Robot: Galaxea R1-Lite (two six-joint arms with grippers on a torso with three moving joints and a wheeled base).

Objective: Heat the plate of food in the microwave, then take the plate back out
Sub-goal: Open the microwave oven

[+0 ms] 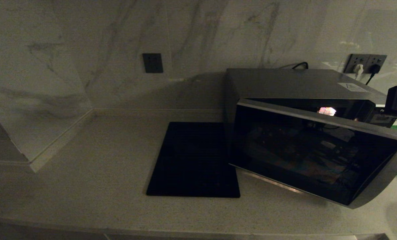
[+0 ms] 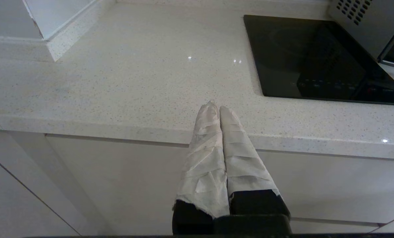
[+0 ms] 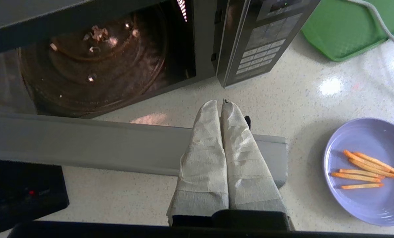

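Microwave (image 1: 298, 100) at 3 o'clock on the desk (image 1: 95, 173), back against the wall (image 1: 85, 50), door (image 1: 315, 153) swung open toward 6 o'clock. Flat black glass cooktop just beside the microwave, at its 9 o'clock. Glass turntable (image 3: 94, 59) inside the open cavity. Button panel (image 3: 263, 39) at 3 o'clock of the cavity. Plate of food (image 3: 365, 172) on the desk at 4 o'clock of the microwave, well apart from it. Tray (image 3: 342, 29) behind the plate, beside the panel. Wall sockets (image 1: 366, 63) behind the microwave at 1 o'clock.
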